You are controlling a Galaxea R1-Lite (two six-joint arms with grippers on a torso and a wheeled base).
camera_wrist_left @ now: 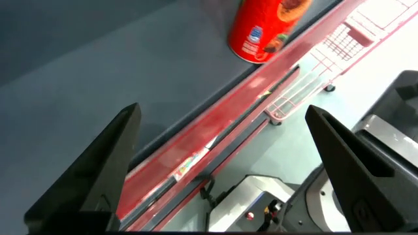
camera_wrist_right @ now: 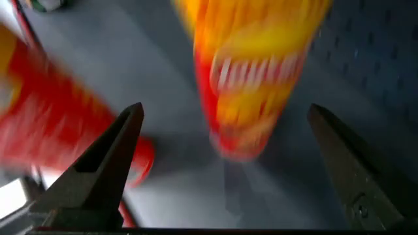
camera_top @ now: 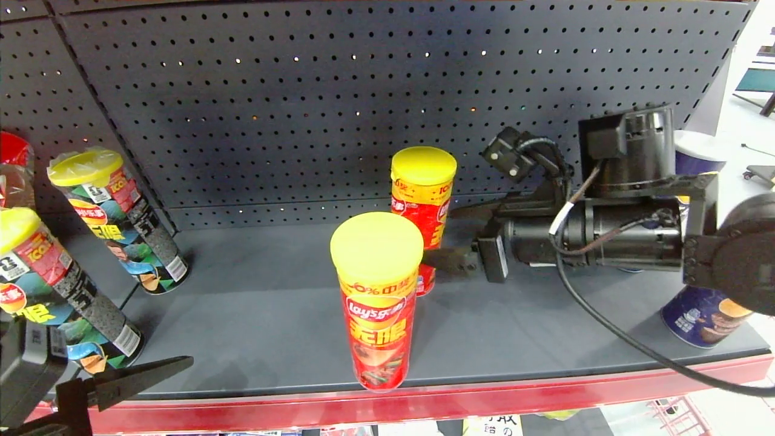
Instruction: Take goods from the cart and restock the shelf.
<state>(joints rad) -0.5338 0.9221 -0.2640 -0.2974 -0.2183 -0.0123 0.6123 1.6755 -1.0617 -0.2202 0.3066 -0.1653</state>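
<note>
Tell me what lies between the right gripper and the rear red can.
Nothing but bare shelf: in the right wrist view the rear red can stands just ahead of the right gripper, fingers open.

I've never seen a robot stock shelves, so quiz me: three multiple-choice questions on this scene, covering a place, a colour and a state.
1. Where is the right gripper?
A) by the rear red chip can
B) resting on the floor
C) against the ceiling

2. What colour are the lids of the two red chip cans?
A) white
B) yellow
C) green

3. The right gripper is:
A) shut on a can
B) shut and empty
C) open

Answers:
1. A, it sits right at that can in the head view.
2. B, the front red chip can and the rear one both have yellow tops.
3. C, its fingers stand wide apart, holding nothing.
</note>
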